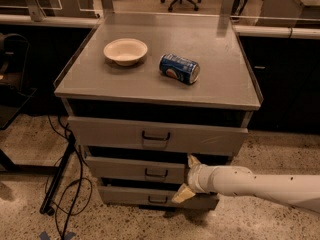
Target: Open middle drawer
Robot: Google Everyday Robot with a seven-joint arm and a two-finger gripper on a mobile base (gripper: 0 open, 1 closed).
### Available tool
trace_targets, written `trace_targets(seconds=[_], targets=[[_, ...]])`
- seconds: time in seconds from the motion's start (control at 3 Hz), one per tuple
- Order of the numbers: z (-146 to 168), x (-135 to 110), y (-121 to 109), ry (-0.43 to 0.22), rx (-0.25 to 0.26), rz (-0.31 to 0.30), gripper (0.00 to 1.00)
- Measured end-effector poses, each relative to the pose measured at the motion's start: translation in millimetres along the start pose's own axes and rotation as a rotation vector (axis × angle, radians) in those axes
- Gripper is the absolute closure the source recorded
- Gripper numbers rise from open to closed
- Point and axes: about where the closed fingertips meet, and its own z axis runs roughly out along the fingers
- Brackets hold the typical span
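A grey cabinet has three drawers stacked under its top. The middle drawer [125, 168] is a shallow grey panel with a small black loop handle [156, 173]; it stands slightly out from the cabinet. My gripper [186, 178], on a white arm coming in from the right, is at the right end of the middle drawer's front, just right of the handle. Its two tan fingers [183, 194] are spread apart, one up and one down, holding nothing.
A white bowl [125, 50] and a blue soda can [179, 68] lying on its side rest on the cabinet top [225, 84]. The top drawer [200, 136] and bottom drawer [125, 196] also jut out. Black cables and a stand [62, 179] lie on the floor at left.
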Motion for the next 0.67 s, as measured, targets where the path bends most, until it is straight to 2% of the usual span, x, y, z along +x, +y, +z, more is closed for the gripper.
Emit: trace_targets(seconds=[0.67], targets=[[27.0,27.4,-17.8,-0.005,0.021,0.009,0.00]])
